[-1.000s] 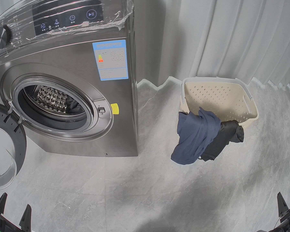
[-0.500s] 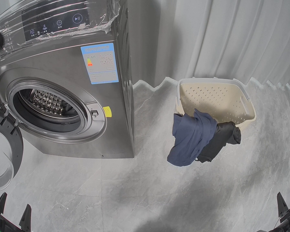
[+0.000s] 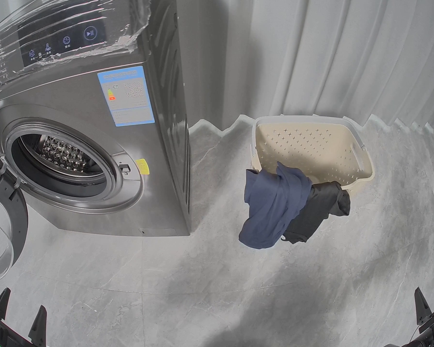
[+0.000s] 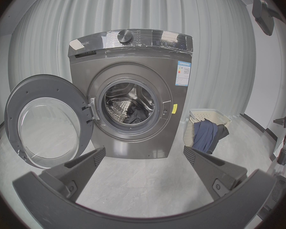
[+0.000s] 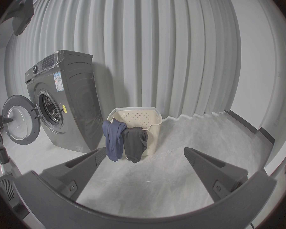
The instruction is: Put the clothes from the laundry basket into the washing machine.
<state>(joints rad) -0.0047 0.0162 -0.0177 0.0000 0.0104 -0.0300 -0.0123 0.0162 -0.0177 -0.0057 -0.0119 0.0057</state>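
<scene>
A cream laundry basket stands on the floor right of the grey washing machine. A navy garment and a black garment hang over the basket's near rim. The machine's round door is swung open, and a dark garment lies in the drum. My left gripper is low at the left, open and empty. My right gripper is low at the right, open and empty. Both are far from the basket.
White curtains hang behind the basket and the machine. Grey stone floor lies bare between me and both. The open door juts out on the machine's left side.
The whole head view has shifted: the machine and the basket sit further left in the picture than before, so the camera moved sideways to the right. Both grippers keep their places.
</scene>
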